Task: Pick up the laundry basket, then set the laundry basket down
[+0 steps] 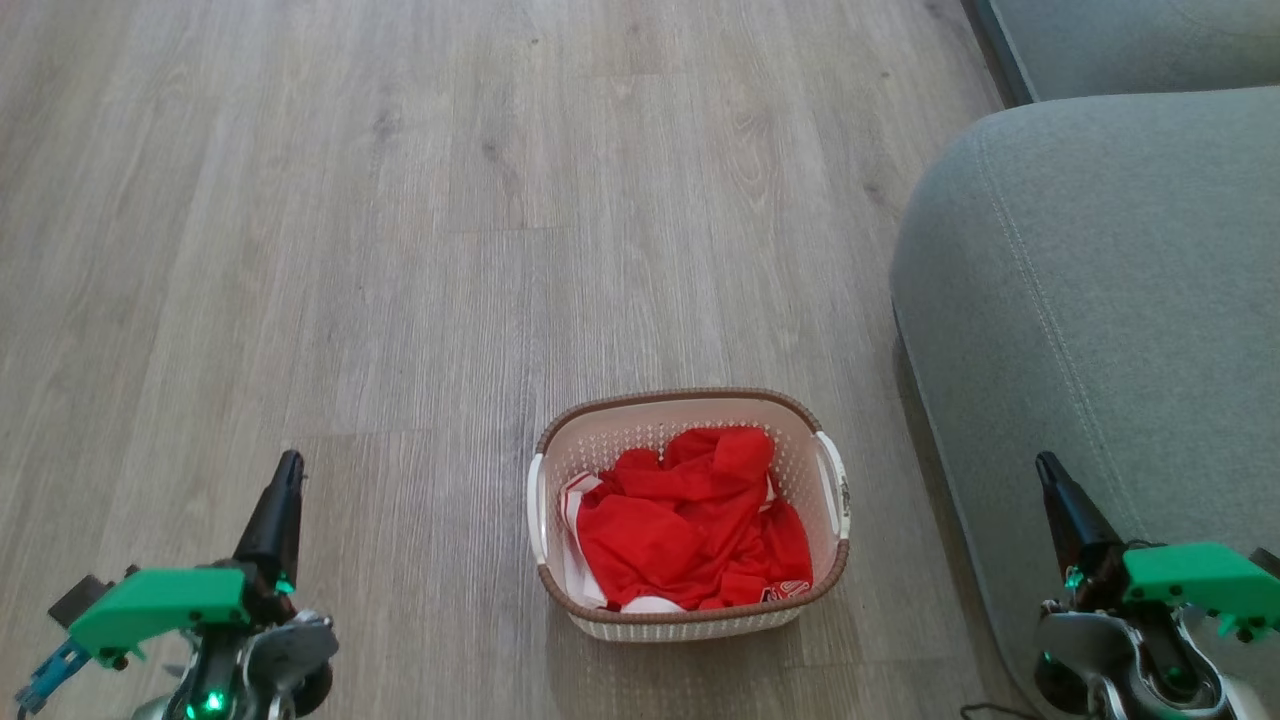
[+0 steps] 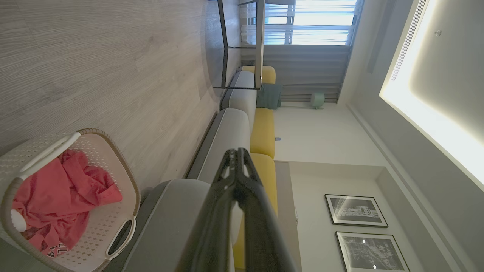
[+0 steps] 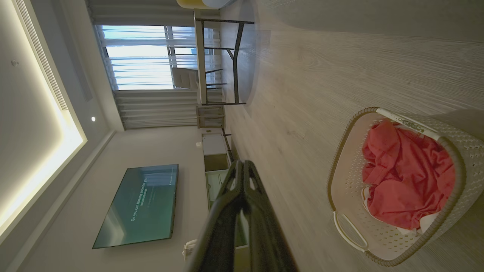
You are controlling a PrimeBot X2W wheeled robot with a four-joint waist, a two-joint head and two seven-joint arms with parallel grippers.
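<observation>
The laundry basket (image 1: 690,620) is cream-white and perforated, with a brown woven-look rim and two white side handles. It stands on the wood floor in the lower middle of the head view, holding red clothing (image 1: 690,520). My left gripper (image 1: 288,462) hovers shut well to the basket's left, holding nothing. My right gripper (image 1: 1044,462) is shut and empty off to the basket's right, over the sofa arm. The basket (image 2: 113,177) sits at the lower left of the left wrist view, beside that gripper (image 2: 237,152). In the right wrist view the basket (image 3: 348,162) lies right of that gripper (image 3: 241,163).
A grey sofa (image 1: 1090,300) stands close to the basket's right side. Bare wood floor (image 1: 400,250) stretches ahead and to the left. A black-framed table (image 3: 223,60) and a wall screen (image 3: 141,206) stand farther off in the room.
</observation>
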